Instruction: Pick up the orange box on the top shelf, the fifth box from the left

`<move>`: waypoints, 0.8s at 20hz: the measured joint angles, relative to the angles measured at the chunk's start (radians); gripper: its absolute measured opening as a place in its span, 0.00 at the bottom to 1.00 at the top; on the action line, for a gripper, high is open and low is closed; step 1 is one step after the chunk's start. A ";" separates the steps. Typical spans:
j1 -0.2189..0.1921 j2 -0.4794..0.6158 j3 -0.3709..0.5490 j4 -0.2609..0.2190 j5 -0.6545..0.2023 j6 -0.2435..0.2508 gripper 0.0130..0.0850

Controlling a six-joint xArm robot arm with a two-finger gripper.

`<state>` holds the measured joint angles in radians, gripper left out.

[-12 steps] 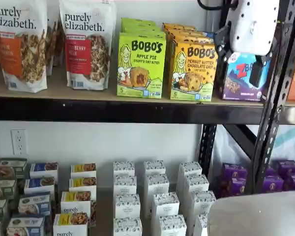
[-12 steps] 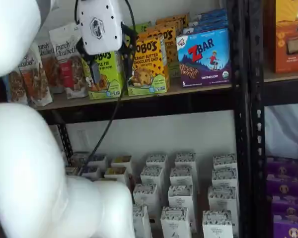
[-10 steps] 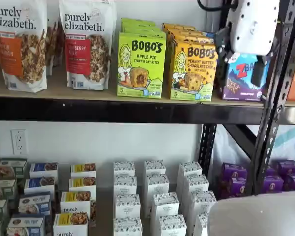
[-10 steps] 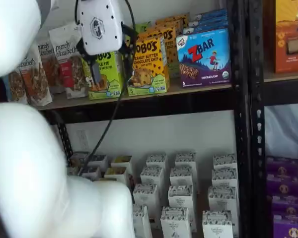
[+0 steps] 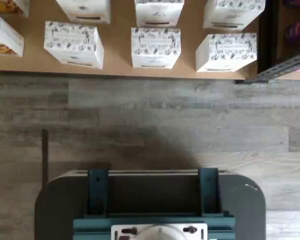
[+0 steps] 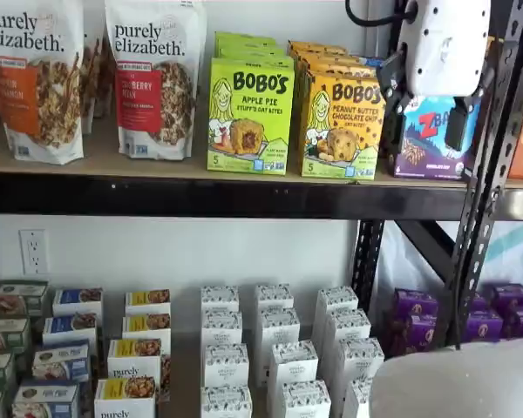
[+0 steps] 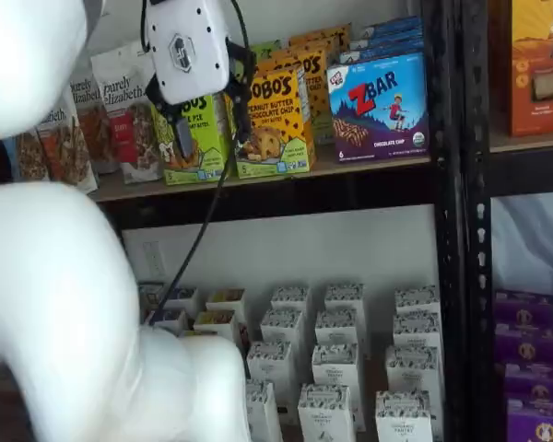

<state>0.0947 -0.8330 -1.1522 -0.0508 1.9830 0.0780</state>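
The orange box (image 6: pixel 343 126) stands upright at the front of its row on the top shelf (image 6: pixel 113 161), between a lime-green Bobo's Apple Pie carton (image 6: pixel 249 117) and a blue-purple ZBar box (image 6: pixel 429 139). It shows in both shelf views, as do the orange box (image 7: pixel 275 115) and the top shelf (image 7: pixel 258 189). My gripper (image 6: pixel 424 109) hangs in front of the shelf at box height with a plain gap between its black fingers, open and empty. It does not touch any box. In a shelf view the gripper (image 7: pixel 209 124) overlaps the green carton. The wrist view shows neither gripper nor orange box.
Purely Elizabeth bags (image 6: pixel 152 78) stand at the shelf's left. Black perforated uprights (image 6: pixel 488 174) rise at the right. Small white cartons (image 6: pixel 279 348) and purple boxes (image 6: pixel 418 318) fill the lower level. The wrist view shows white cartons (image 5: pixel 155 47), grey floor and the dark mount (image 5: pixel 150 200).
The gripper has shifted slightly sideways in front of the top shelf. Its fingers stay apart. The boxes have not moved.
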 joint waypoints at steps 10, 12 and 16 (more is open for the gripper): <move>0.005 0.061 -0.002 0.029 -0.151 0.021 1.00; 0.012 0.090 -0.013 0.030 -0.184 0.030 1.00; 0.012 0.140 -0.034 0.040 -0.245 0.034 1.00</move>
<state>0.1067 -0.6931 -1.1866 -0.0110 1.7381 0.1122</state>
